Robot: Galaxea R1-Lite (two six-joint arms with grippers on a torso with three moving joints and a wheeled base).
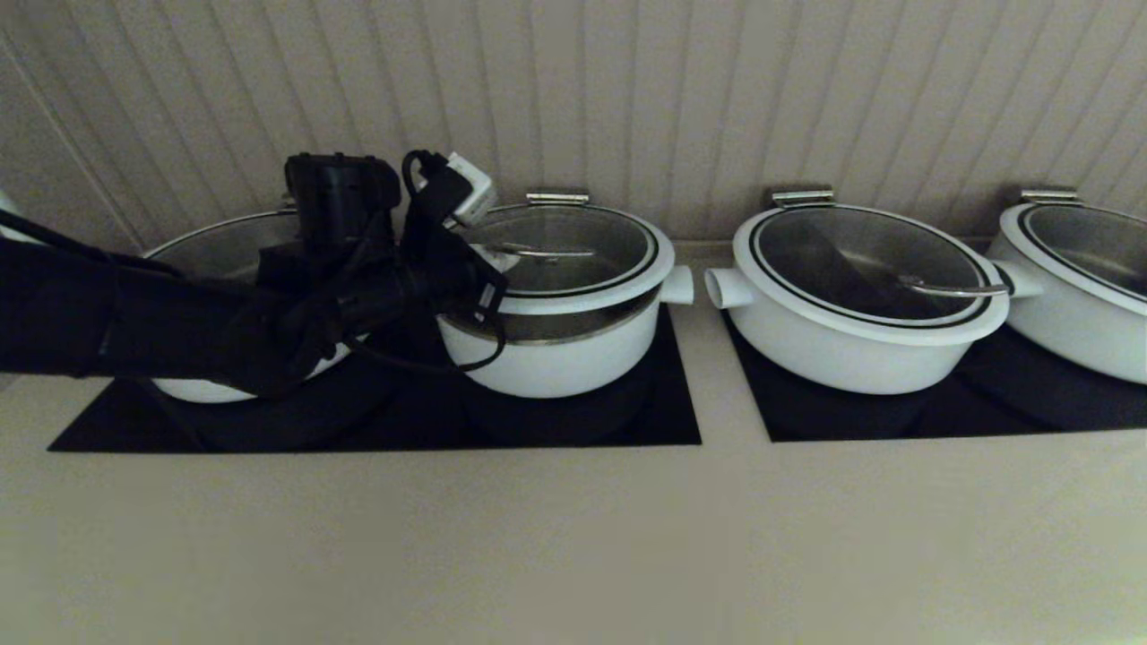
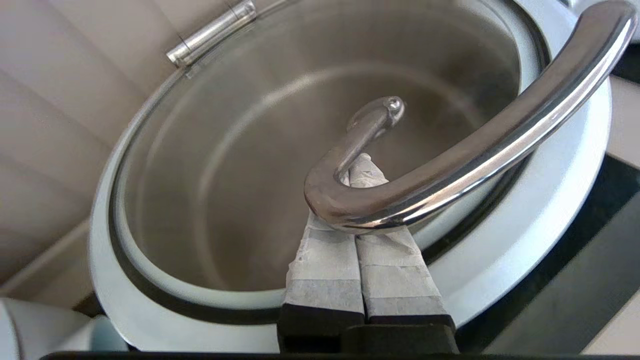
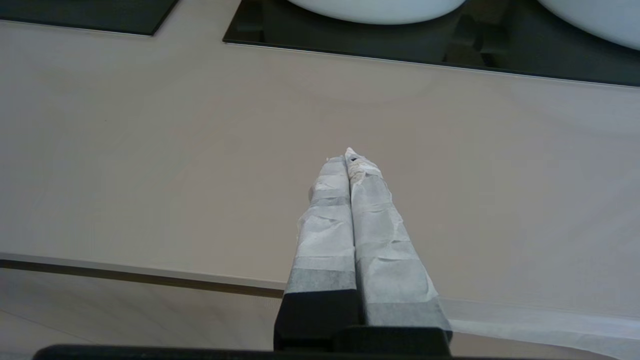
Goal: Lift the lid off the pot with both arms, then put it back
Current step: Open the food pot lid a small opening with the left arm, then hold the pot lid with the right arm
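The lid (image 1: 573, 255), glass with a broad white rim and a steel loop handle (image 1: 547, 253), hangs slightly above the small white pot (image 1: 556, 358); the pot's steel rim shows in the gap. My left arm (image 1: 358, 287) reaches in from the left. In the left wrist view my left gripper (image 2: 356, 167) is shut, its taped fingers (image 2: 325, 260) pushed under the handle (image 2: 465, 150), which rests on them. The lid's rim (image 2: 525, 225) lies below. My right gripper (image 3: 350, 157) is shut and empty above the beige counter, out of the head view.
Similar white pots stand to the left (image 1: 215, 251), right (image 1: 860, 305) and far right (image 1: 1084, 278) on black cooktop panels (image 1: 627, 421). A ribbed wall is close behind. The beige counter (image 1: 573, 537) stretches in front, its edge (image 3: 125, 275) near my right gripper.
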